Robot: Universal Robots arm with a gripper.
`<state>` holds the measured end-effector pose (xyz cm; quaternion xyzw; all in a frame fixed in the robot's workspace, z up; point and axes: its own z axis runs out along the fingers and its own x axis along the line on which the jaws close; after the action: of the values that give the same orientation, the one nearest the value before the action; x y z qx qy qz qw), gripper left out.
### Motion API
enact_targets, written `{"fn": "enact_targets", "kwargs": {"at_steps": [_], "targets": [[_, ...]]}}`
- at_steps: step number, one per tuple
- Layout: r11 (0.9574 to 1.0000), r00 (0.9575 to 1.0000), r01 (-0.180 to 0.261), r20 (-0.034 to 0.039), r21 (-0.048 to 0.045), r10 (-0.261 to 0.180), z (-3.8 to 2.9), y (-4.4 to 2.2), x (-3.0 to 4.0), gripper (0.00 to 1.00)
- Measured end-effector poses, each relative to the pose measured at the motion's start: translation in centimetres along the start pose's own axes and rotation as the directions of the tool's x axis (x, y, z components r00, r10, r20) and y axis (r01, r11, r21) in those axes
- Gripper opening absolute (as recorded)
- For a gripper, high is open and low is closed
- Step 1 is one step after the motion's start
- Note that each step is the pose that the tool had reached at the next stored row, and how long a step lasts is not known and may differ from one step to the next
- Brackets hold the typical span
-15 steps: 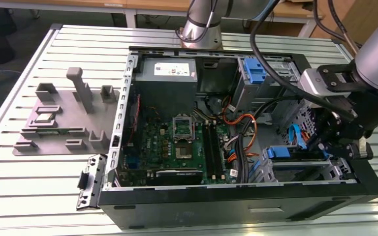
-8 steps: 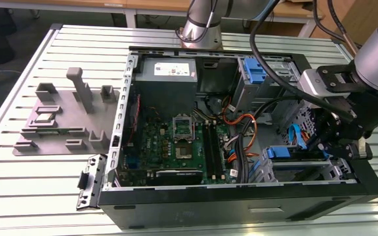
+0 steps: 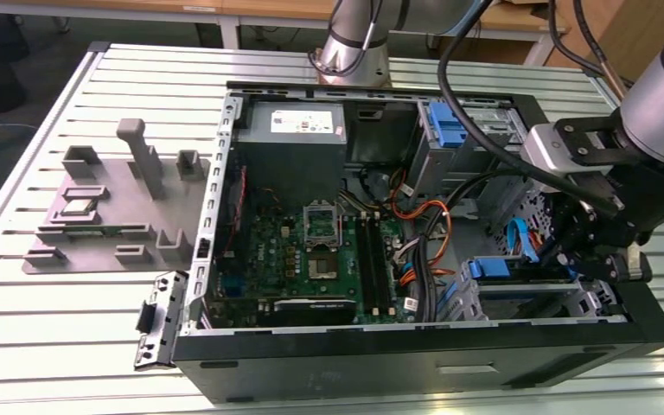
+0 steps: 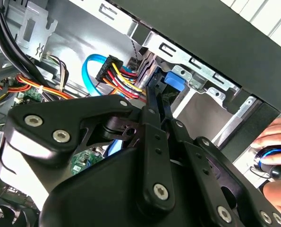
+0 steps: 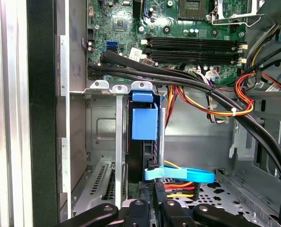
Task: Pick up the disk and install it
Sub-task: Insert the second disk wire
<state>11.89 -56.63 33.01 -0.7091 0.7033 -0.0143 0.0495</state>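
My gripper (image 3: pixel 574 255) reaches into the open computer case (image 3: pixel 424 341) at the exterior view's right, over the grey drive cage (image 3: pixel 534 298). In the second wrist view its two fingers (image 4: pixel 155 118) lie pressed together with nothing visible between them. Its tip (image 4: pixel 150 94) rests by a blue plastic piece (image 4: pixel 174 79) that sits in the cage. That blue piece (image 5: pixel 144 120) stands edge-on between the cage's metal rails. I cannot tell whether it is the disk's frame or the cage latch. The disk's silver body is hidden.
A blue data cable (image 5: pixel 187 174) and red-yellow power wires (image 4: pixel 119 75) crowd the fingertips. Thick black cables (image 5: pixel 216 106) cross above the cage. The motherboard (image 3: pixel 309 251) and power supply (image 3: pixel 291 125) fill the case. A grey parts fixture (image 3: pixel 101 207) stands outside. A hand (image 4: pixel 277 130) rests on a mouse.
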Motion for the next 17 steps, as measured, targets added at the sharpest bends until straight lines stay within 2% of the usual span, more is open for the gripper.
{"fn": "enact_targets", "kwargs": {"at_steps": [12,13,14,15,17], "targets": [[1.0000,1.0000,0.000,0.0008,0.0000,0.000,0.16,0.05,0.01,0.17],[1.0000,1.0000,0.000,0.0008,0.0000,0.000,0.16,0.06,0.01,0.23],[1.0000,1.0000,0.000,0.0006,0.0000,0.000,0.15,0.06,0.01,0.23],[1.0000,1.0000,0.000,0.0002,0.0000,0.000,0.14,0.06,0.00,0.29],[1.0000,1.0000,0.000,0.0002,0.0000,0.000,0.13,0.07,0.01,0.29]]}}
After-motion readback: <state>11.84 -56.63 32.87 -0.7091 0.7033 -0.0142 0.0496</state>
